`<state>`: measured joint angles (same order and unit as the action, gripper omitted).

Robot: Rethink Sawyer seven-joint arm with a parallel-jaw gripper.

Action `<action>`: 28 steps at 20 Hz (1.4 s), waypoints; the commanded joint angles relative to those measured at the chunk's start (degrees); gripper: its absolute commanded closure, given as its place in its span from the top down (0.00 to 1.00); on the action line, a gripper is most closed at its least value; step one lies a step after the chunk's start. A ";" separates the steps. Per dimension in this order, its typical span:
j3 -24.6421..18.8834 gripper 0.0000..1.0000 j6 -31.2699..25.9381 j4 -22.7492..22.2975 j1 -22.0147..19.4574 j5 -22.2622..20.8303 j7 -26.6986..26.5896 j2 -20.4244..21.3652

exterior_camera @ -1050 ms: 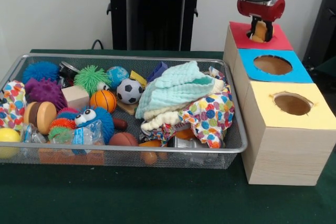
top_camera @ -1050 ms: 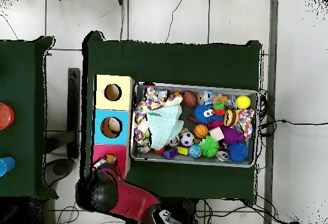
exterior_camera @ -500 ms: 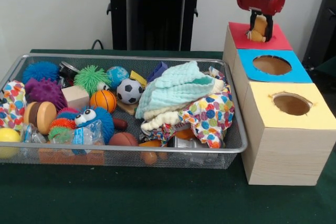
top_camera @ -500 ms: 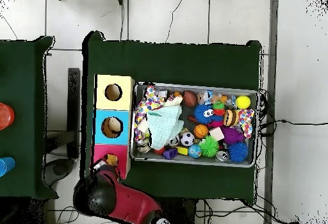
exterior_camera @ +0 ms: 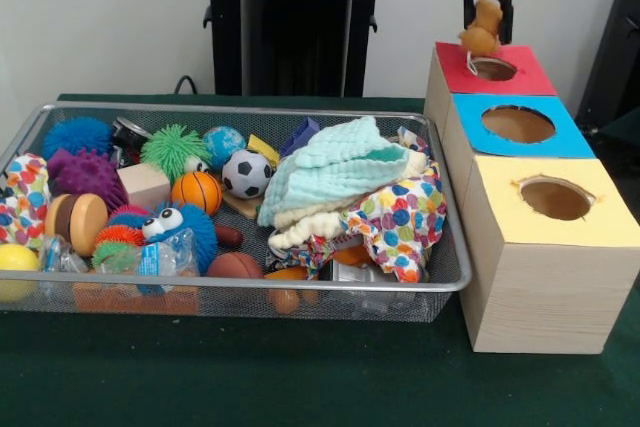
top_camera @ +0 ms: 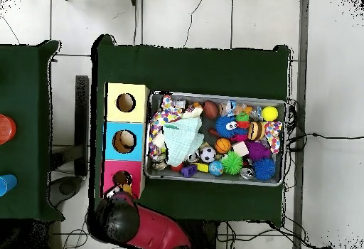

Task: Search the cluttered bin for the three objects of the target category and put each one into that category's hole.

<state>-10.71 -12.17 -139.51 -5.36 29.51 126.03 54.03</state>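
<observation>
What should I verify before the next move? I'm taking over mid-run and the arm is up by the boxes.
1. Claw shut on the tan toy: ok.
2. Toy above the red box's hole: not ok, it hangs toward the hole's left rim in the front view.
3. Red hole unblocked: ok.
4. Blue box's hole and yellow box's hole clear of the arm: ok.
5. Wire bin beside the boxes, undisturbed: ok.
6. Remaining targets in the bin: cannot tell; cloths cover part.

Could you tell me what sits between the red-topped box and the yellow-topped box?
The blue-topped box sits between the red-topped box and the yellow-topped box, touching both; the front and overhead views both show it.
</observation>
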 commanded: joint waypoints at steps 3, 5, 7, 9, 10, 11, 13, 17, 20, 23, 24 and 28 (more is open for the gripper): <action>0.92 1.00 -1.89 6.04 -3.62 -2.01 4.92 -0.29; -0.51 1.00 -0.47 5.39 -4.50 -2.02 5.03 -0.86; -0.96 1.00 0.23 5.39 -4.67 -2.05 5.36 -1.44; -0.69 1.00 0.09 5.73 -4.26 -2.01 5.76 -1.60; -0.52 1.00 -0.14 5.92 -4.19 -2.06 5.77 -1.60; -0.50 1.00 -0.30 6.02 -4.12 -2.04 5.83 -1.59; -1.24 1.00 -0.22 5.96 -4.83 -2.01 5.49 -1.73; -1.90 1.00 0.15 5.99 -5.03 -1.97 5.44 -1.99; -1.60 0.00 0.53 6.34 -4.71 -3.09 4.93 -1.91; -0.48 0.00 1.64 6.77 -3.28 -2.96 6.20 -1.95; -0.33 0.00 1.77 6.89 -3.07 -2.82 6.59 -2.10; -3.22 0.00 2.94 6.06 -5.28 -2.40 6.67 -2.64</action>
<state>-9.96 -13.04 -139.28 -8.57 27.45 126.03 53.64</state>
